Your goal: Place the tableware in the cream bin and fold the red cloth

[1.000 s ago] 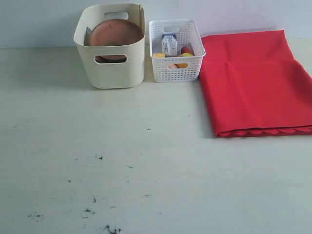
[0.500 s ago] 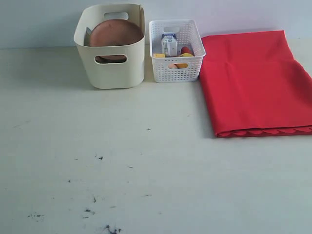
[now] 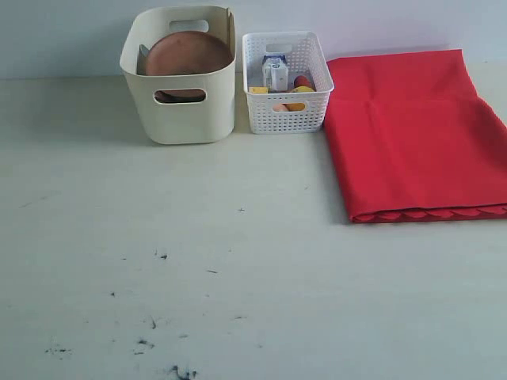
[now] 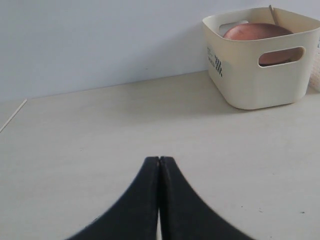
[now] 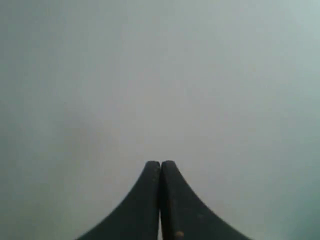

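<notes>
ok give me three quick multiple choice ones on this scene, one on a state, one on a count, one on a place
1. The red cloth lies:
A. folded flat on the table
B. crumpled in a heap
C. draped over a chair

2. Containers standing left of the cloth in the exterior view:
A. one
B. two
C. three

3. The round brown plate is:
A. on the cloth
B. inside the cream bin
C. lying on the bare table

Answers:
1 A, stacked scalloped edges show along its near side.
2 B, only the cream bin and the white lattice basket stand there.
3 B, the plate leans behind the bin's wall and shows through the handle cut-out.
</notes>
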### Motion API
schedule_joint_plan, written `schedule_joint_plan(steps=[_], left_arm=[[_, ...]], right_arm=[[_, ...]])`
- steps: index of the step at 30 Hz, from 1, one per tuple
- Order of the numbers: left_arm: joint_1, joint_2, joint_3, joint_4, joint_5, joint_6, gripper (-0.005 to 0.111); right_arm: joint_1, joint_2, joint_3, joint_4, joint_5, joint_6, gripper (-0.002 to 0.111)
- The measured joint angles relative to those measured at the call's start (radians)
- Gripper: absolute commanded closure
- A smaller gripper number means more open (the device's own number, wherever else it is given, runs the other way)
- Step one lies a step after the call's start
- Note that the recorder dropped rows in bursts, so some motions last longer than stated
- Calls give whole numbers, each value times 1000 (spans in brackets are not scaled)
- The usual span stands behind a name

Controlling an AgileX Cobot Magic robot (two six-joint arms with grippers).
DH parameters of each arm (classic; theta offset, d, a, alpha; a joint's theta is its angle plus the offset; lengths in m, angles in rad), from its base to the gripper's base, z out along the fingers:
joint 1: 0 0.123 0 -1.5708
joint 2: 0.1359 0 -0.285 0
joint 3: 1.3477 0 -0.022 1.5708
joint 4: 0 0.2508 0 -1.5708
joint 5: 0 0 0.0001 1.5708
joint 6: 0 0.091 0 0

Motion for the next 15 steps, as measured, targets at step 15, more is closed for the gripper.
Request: schedule_joint_plan(steps=[15], left_arm=[[0,0,0,0,1,0,107]], right_arm=[[0,-223,382,78,96,-87,108]])
